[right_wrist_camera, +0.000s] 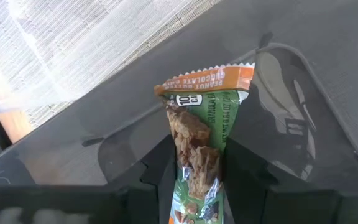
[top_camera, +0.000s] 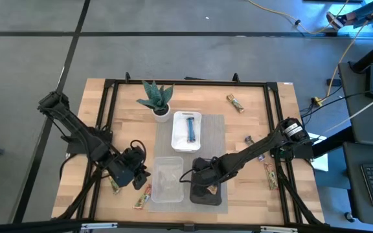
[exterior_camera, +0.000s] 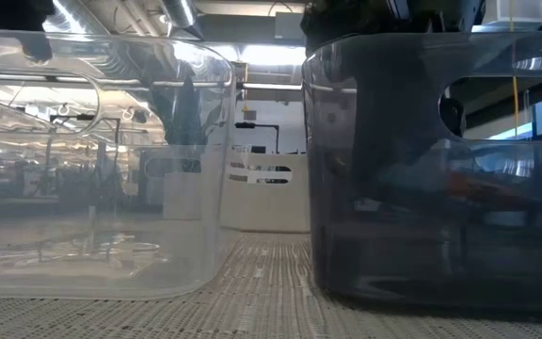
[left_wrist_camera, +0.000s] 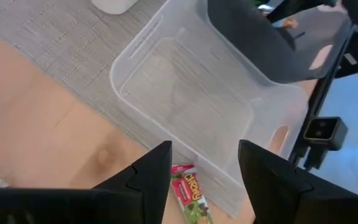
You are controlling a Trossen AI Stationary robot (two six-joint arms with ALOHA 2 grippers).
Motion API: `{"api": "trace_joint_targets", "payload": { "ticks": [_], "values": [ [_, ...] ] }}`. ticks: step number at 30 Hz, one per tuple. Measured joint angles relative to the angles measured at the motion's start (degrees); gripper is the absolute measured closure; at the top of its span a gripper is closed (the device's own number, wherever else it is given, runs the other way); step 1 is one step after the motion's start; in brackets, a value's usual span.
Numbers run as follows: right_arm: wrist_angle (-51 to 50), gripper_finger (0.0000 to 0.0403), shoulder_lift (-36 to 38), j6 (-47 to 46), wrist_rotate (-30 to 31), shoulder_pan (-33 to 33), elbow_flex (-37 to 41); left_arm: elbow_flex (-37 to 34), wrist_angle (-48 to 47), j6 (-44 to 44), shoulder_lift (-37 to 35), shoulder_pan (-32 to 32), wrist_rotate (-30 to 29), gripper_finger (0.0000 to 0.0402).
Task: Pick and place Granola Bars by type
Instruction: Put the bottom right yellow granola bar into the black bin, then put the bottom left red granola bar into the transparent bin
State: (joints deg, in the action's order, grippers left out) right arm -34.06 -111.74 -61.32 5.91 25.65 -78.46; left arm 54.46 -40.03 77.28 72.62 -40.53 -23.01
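Right end effector (right_wrist_camera: 194,177) pinches green-and-orange granola bar (right_wrist_camera: 201,124) above black tray (top_camera: 207,194), bench 6 o'clock. Bar light, wrapper slick, crinkly; grip mid-body. Left end effector (left_wrist_camera: 204,165) spread over red-green bar (left_wrist_camera: 188,196).

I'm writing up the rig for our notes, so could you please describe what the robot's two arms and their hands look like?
Both arms are dark, nearly black, built of slim jointed segments with bulkier housings at the joints. The right arm carries a round silvery cap near its base, beside black cables. The left hand has two broad, angular matte-black fingers with faceted edges. The right hand looks alike: two dark, blocky fingers.
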Motion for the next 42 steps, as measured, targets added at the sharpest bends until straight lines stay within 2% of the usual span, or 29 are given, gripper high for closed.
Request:
{"api": "trace_joint_targets", "payload": {
  "ticks": [12,29,32,37,42],
  "values": [
    [0.15,0.0282,-0.01,0.33,0.00,0.00,0.00,-3.52,5.87,0.11,0.02,0.00,-0.04,0.0224],
    [0.41,0.0281,-0.02,0.94,-0.08,0.00,0.02,-3.52,5.93,-0.02,0.02,0.08,0.00,0.0224],
    [0.43,0.0265,-0.02,0.94,-0.11,0.00,0.02,-3.52,5.93,-0.02,0.02,0.11,0.00,0.0224],
    [0.43,0.0209,-0.02,0.48,-0.09,0.00,0.02,-3.52,5.86,-0.02,0.02,0.13,0.05,0.0223],
    [-2.11,0.0174,0.58,4.82,-2.07,-0.33,-1.83,-3.52,5.86,-0.02,0.02,0.13,0.34,0.0221]
  ]
}}
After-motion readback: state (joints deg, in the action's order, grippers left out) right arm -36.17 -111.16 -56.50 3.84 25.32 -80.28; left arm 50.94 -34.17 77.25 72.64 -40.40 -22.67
